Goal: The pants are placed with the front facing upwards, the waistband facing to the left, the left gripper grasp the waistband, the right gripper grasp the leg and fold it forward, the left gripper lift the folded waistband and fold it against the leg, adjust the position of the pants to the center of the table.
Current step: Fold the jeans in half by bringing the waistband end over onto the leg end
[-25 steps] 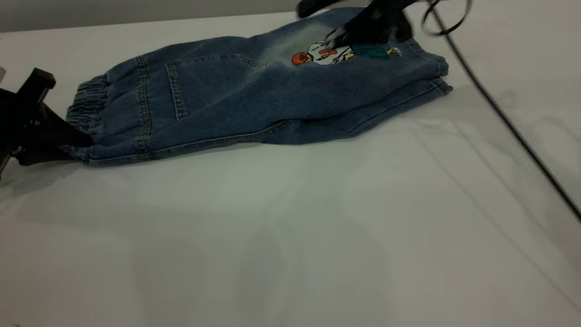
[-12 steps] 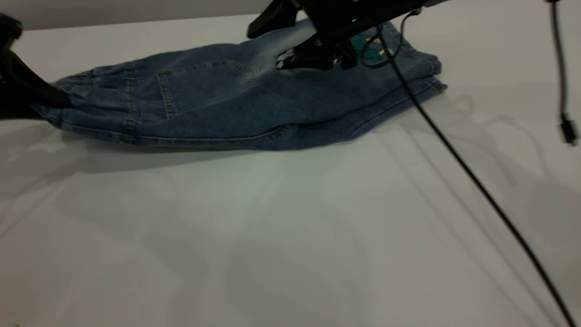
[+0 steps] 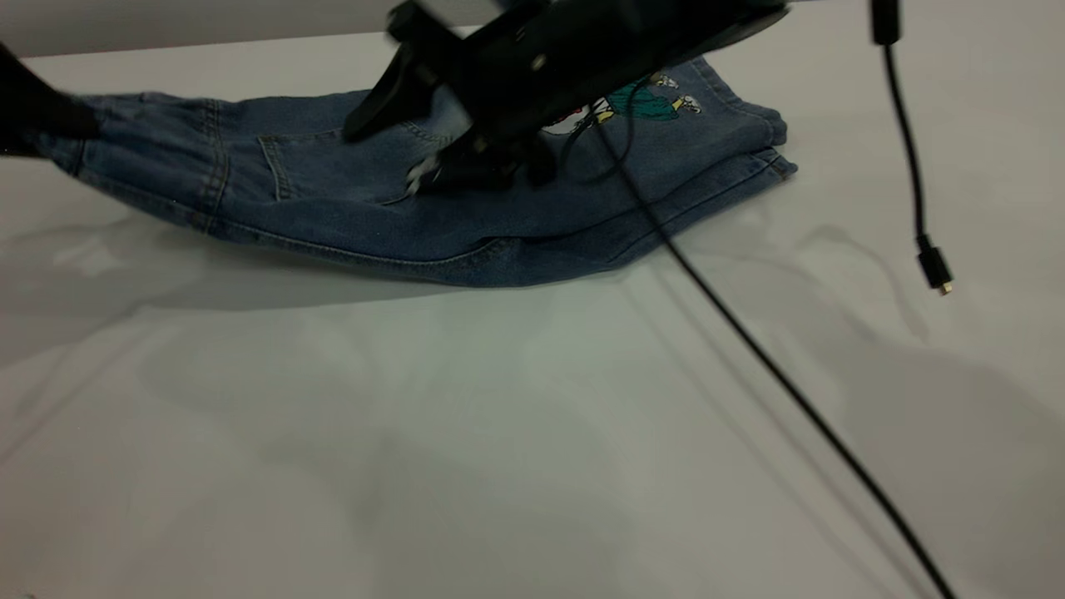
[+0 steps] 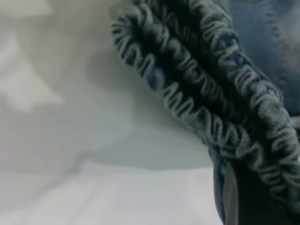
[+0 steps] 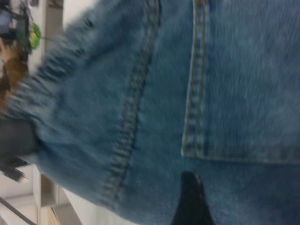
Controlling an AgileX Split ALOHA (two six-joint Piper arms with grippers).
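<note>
Lying folded lengthwise across the far half of the table (image 3: 532, 433), the pants (image 3: 466, 225) show faded blue denim, a patch pocket (image 3: 333, 166) and a cartoon print (image 3: 657, 96) on the leg (image 3: 707, 141). The left gripper (image 3: 37, 116) is clamped on the ruched waistband (image 4: 201, 98), lifting that end clear of the surface. The right gripper (image 3: 474, 170) hovers over the pants' middle; its finger spread cannot be told. A black cable (image 3: 749, 349) trails over the plain white-grey tabletop.
</note>
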